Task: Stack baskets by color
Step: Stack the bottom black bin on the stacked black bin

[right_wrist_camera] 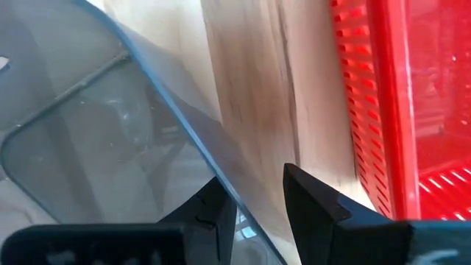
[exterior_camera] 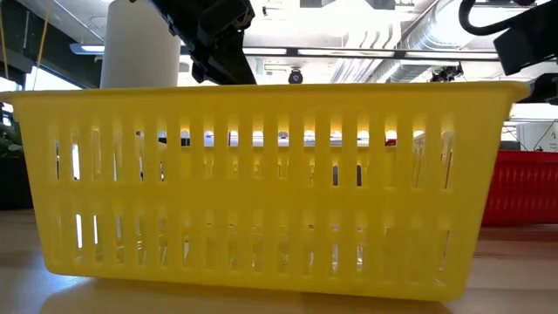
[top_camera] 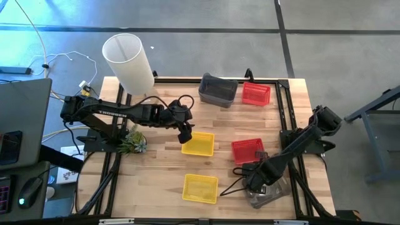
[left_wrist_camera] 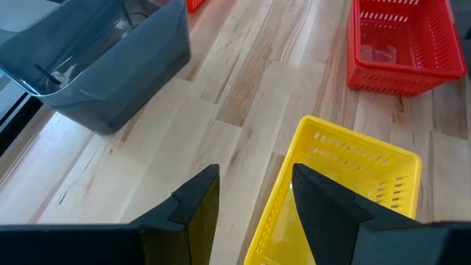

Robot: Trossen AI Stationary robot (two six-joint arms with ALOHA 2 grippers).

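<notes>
Two yellow baskets rest on their bottoms on the table, one mid-table point(top_camera: 199, 144) and one near the front edge point(top_camera: 200, 188) that fills the low view point(exterior_camera: 261, 183). My left gripper point(top_camera: 185, 134) hangs open above the mid-table yellow basket's left wall point(left_wrist_camera: 274, 199). A clear grey basket point(top_camera: 267, 195) sits at the front right. My right gripper point(right_wrist_camera: 259, 210) points down, open, with one finger on each side of that basket's rim point(right_wrist_camera: 173, 110). A red basket point(top_camera: 247, 150) stands just beyond it point(right_wrist_camera: 383, 110).
At the far edge stand a dark grey basket stack point(top_camera: 218, 89) and another red basket point(top_camera: 256, 94). A tall white cylinder point(top_camera: 128, 61) rises at the far left, and a small green plant point(top_camera: 133, 143) lies under the left arm. Bare wood shows between the baskets.
</notes>
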